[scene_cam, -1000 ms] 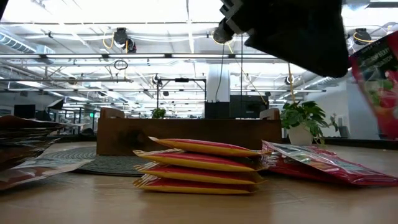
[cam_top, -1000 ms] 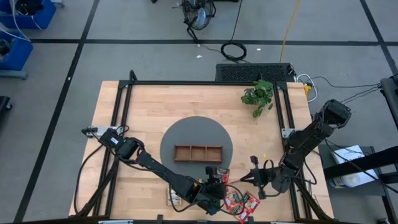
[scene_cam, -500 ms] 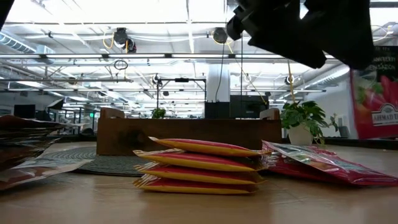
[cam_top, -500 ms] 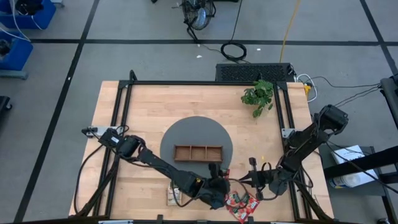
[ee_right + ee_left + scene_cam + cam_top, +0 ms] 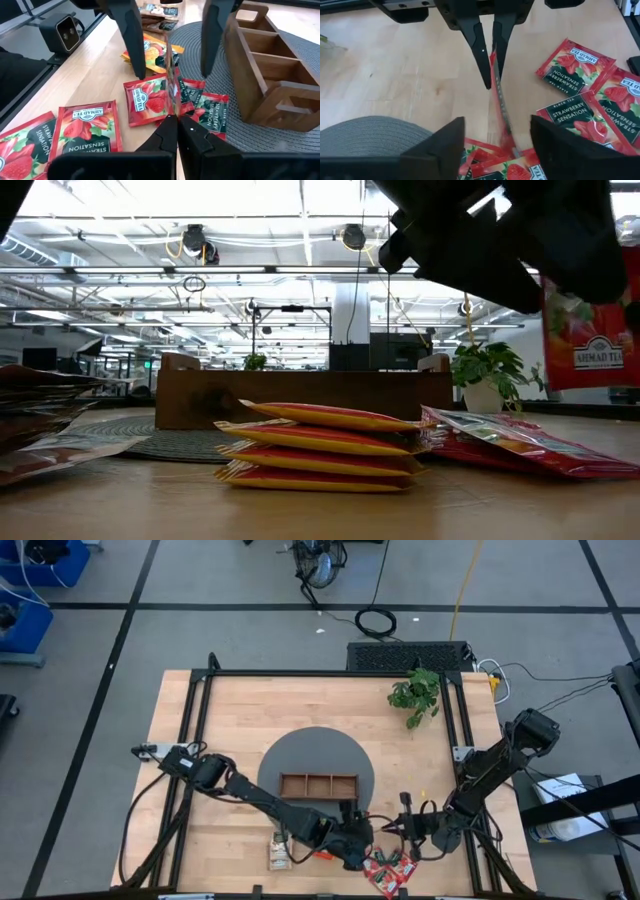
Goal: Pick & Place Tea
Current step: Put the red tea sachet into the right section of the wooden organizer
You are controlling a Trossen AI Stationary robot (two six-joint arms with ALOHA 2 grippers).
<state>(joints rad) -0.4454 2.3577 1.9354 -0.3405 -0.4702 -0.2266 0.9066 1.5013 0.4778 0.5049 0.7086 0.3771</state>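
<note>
A red tea sachet point(image 5: 588, 330) hangs in the air near the table's front edge, with my right gripper point(image 5: 178, 118) shut on it. My left gripper point(image 5: 497, 122) is open, and its fingers stand on either side of the same sachet without touching it. In the high view the two grippers point(image 5: 362, 833) point(image 5: 398, 828) face each other. More red sachets point(image 5: 575, 120) lie flat on the table below. A stack of orange-edged sachets point(image 5: 320, 445) rests on the table before the wooden tray point(image 5: 318, 785). My right gripper pinches the red sachet's end toward the table's right point(image 5: 171, 106) between its two fingers. The fingers come in about level from the table's right. The sachet stands on edge, lifted clear of the table, its printed face toward the near edge.
The tray sits on a round grey mat point(image 5: 315, 755). Beige sachets point(image 5: 280, 855) lie at the front left of the mat. A potted plant point(image 5: 415, 692) stands at the far right. Black frame rails point(image 5: 195, 740) run along the table's sides.
My left gripper has opened and let go of the red sachet, shifting slightly toward the table's right. The sachet, tilted a second ago, now hangs upright in my right gripper, which has stayed shut.
</note>
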